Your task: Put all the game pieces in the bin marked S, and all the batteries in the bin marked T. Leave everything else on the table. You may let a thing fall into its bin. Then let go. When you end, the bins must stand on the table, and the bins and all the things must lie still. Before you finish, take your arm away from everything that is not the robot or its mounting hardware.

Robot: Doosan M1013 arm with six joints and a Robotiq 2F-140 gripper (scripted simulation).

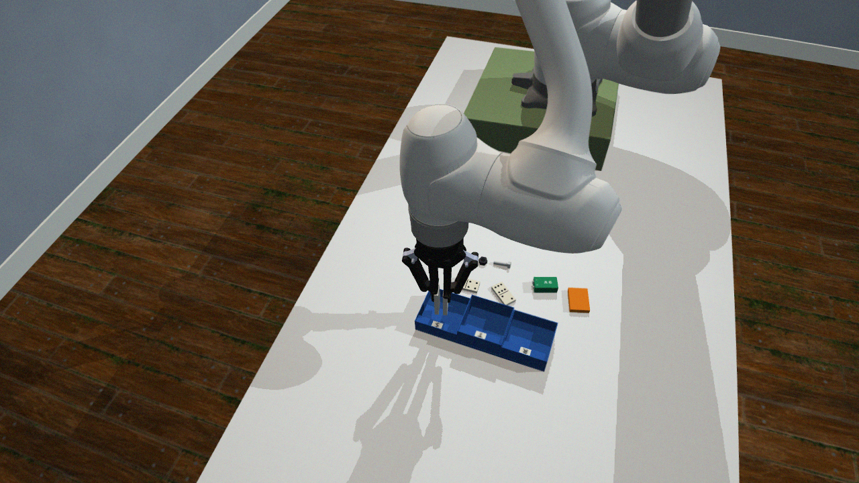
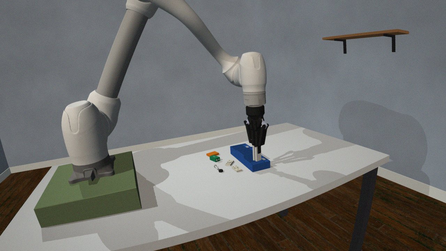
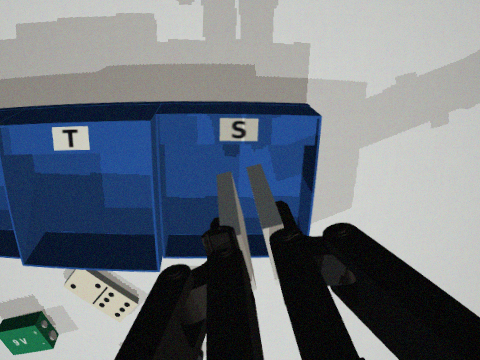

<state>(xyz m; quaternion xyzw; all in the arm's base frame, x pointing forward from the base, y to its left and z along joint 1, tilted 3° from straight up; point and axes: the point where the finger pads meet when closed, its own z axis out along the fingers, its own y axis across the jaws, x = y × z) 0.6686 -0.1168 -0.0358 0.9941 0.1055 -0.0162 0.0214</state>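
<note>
A blue tray of three bins [image 1: 485, 329] lies on the white table, with bin S [image 3: 238, 130] at its end and bin T [image 3: 70, 138] beside it. Both look empty. My gripper [image 1: 441, 309] is partly open with nothing between its fingers, and its tips reach down into bin S. Two cream dominoes [image 1: 471, 284] [image 1: 503, 293] lie just behind the tray; one shows in the wrist view [image 3: 102, 292]. A small green block with a white mark [image 1: 545, 284] lies further along, also in the wrist view [image 3: 28, 332]. An orange flat block [image 1: 578, 299] lies beside it.
A bolt [image 1: 500, 263] and a black nut [image 1: 482, 259] lie behind the dominoes. The third bin [image 1: 531, 342] sits at the tray's other end. The arm's green base block [image 1: 540, 108] stands at the far end of the table.
</note>
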